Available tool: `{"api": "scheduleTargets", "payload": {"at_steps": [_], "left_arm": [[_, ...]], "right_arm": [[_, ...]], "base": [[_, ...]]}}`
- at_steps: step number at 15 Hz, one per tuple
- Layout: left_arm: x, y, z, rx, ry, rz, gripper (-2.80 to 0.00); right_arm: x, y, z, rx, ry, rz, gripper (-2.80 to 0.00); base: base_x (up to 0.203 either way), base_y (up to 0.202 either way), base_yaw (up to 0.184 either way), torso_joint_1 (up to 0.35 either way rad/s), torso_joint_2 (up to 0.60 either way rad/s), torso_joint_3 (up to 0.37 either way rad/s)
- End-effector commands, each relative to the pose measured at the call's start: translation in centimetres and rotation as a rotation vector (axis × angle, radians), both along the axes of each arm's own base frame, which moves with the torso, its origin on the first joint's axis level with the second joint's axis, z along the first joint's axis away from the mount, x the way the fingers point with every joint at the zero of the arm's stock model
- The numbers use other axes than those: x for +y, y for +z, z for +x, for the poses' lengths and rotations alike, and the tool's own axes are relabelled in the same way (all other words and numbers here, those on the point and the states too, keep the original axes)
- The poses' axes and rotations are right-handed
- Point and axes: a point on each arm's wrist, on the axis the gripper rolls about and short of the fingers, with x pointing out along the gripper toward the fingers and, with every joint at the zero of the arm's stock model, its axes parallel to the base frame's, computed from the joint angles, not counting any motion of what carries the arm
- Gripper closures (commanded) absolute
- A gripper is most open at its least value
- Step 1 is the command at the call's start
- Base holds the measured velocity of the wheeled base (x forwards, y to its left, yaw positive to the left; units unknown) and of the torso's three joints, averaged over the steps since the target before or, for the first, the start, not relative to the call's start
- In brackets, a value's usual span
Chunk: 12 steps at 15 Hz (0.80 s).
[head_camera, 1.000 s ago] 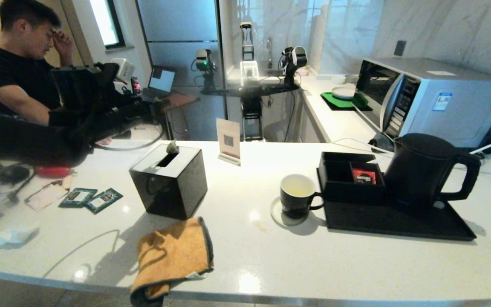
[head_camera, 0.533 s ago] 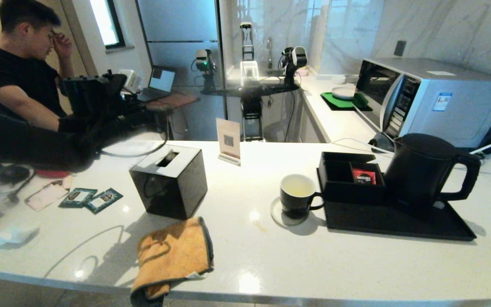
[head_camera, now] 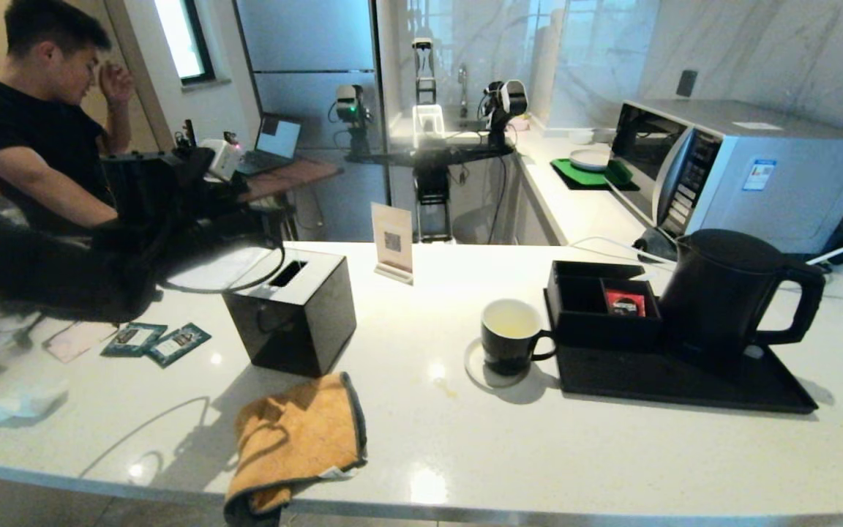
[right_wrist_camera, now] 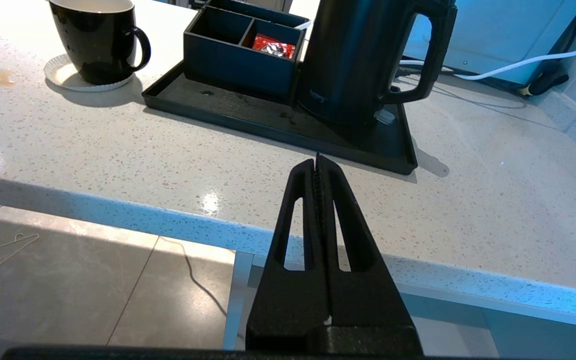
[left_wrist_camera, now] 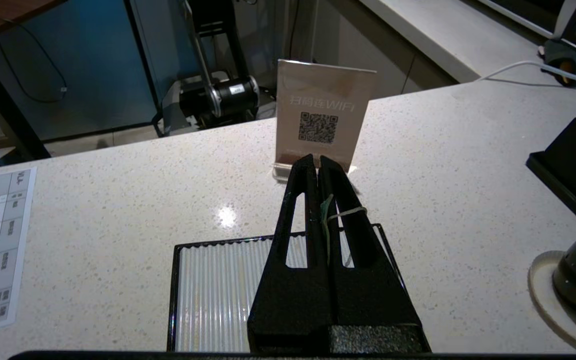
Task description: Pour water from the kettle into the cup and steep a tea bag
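Two arms: only the left one is up over the desk [head_camera: 465,446]; the right is parked.
Left gripper [left_wrist_camera: 318,161]: raised above the black box [head_camera: 290,311], fingers pressed together; a thin thread [left_wrist_camera: 346,213] lies across them – pinched or only stuck, I cannot tell.
Tea bag: not visible in any view.
Cup [head_camera: 511,337]: on a white coaster, just beside the tray [head_camera: 685,386], apart from both grippers.
Kettle [head_camera: 721,293]: upright on the tray, lid on.
Right gripper [right_wrist_camera: 318,162]: low before the desk edge, fingers shut, empty.
Risk: with the bag unseen, steeping may fail – the thread could slip free or snag on the box.
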Motion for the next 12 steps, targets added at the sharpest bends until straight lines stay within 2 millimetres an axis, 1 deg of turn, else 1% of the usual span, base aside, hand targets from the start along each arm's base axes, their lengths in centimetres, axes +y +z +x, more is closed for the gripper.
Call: {"api": "scheduleTargets", "payload": {"at_steps": [1,8,12], "left_arm": [[0.0,-0.7,0.4,0.013,-0.001,0.000,0.00],[-0.1,-2.4,1.7,0.015,-0.005,0.000,0.00],[-0.2,-2.8,1.8,0.026,-0.006,0.000,0.00]], "right_arm": [[0.0,0.0,0.0,-0.001,0.001,-0.001,0.00],[0.0,0.0,0.0,-0.001,0.001,-0.001,0.00],[0.0,0.0,0.0,-0.001,0.001,-0.001,0.00]], "base": [[0.000,0.000,0.000,0.000,0.00,0.000],[0.000,0.000,0.000,0.000,0.00,0.000],[0.000,0.000,0.000,0.000,0.00,0.000]]}}
